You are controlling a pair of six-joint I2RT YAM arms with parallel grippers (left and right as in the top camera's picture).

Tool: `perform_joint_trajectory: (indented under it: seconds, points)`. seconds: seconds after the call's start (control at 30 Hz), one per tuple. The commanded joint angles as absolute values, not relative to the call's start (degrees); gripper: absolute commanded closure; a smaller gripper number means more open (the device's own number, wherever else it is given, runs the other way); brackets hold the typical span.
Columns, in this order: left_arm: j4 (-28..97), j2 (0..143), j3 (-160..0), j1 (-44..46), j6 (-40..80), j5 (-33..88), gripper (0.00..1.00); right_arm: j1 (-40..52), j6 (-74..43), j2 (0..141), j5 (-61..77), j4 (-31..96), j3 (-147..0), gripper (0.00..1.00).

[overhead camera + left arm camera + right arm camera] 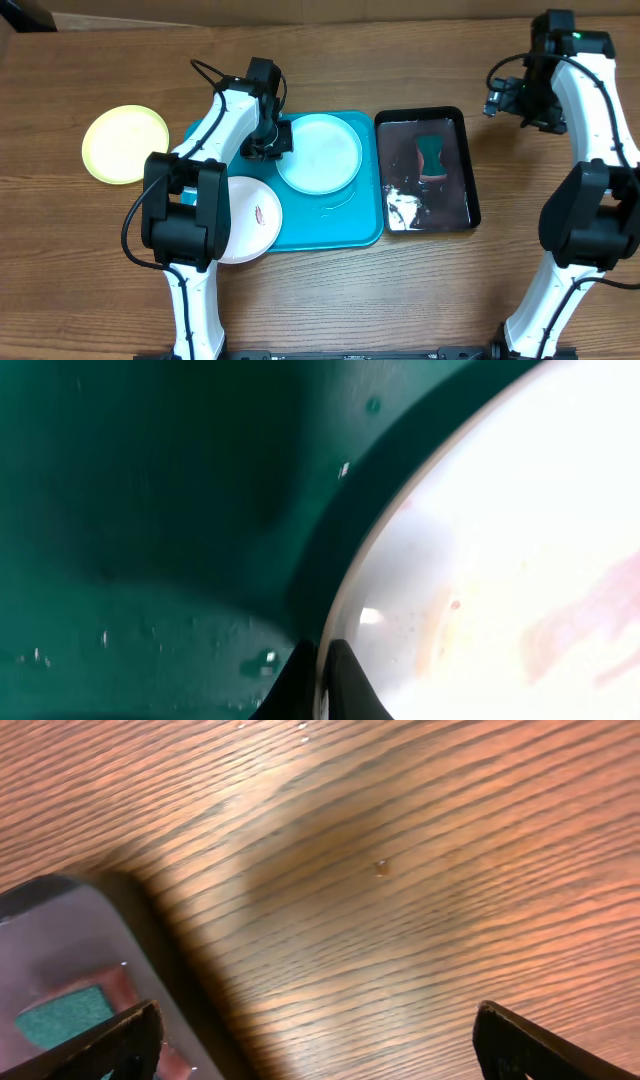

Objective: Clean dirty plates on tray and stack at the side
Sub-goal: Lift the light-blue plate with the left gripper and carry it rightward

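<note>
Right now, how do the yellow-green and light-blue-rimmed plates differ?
The yellow-green plate sits untouched on the table; the light-blue-rimmed plate lies in the tray, rim pinched by the left gripper. Only the light-blue-rimmed plate shows pinkish smears; the yellow-green plate shows none. Both round, similar size.

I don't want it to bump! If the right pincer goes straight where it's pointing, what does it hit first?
The right pincer would probably meet the brown wooden table, just beside the glossy black rectangular tray; depth is unclear.
</note>
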State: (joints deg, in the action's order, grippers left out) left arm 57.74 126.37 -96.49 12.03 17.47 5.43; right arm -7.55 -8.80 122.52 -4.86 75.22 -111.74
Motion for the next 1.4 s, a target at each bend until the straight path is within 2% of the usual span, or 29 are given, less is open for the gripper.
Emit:
perform_joint_trajectory:
  seconds: [0.0, 0.37, 0.7, 0.97, 1.37]
  points:
    - [60.5, 126.6, -98.8, 11.7, 16.9, 4.5, 0.96, -8.1, -9.0, 121.5, -4.9, 74.8, -111.7, 0.0]
    - [73.0, 126.6, -121.1, 11.8, 14.2, 4.5, 0.96, -8.1, -9.0, 121.5, -4.9, 74.6, -111.7, 0.0]
    - [73.4, 126.6, -131.4, 18.7, 14.7, -0.1, 0.96, -8.1, -9.0, 121.5, -4.9, 74.6, -111.7, 0.0]
    - [71.0, 126.6, -132.0, 29.6, 15.5, -17.8, 0.96, -8.1, -9.0, 121.5, -4.9, 74.6, -111.7, 0.0]
    - [70.1, 126.6, -132.6, 49.6, 15.5, -65.9, 0.96, -8.1, -9.0, 121.5, -4.9, 74.6, -111.7, 0.0]
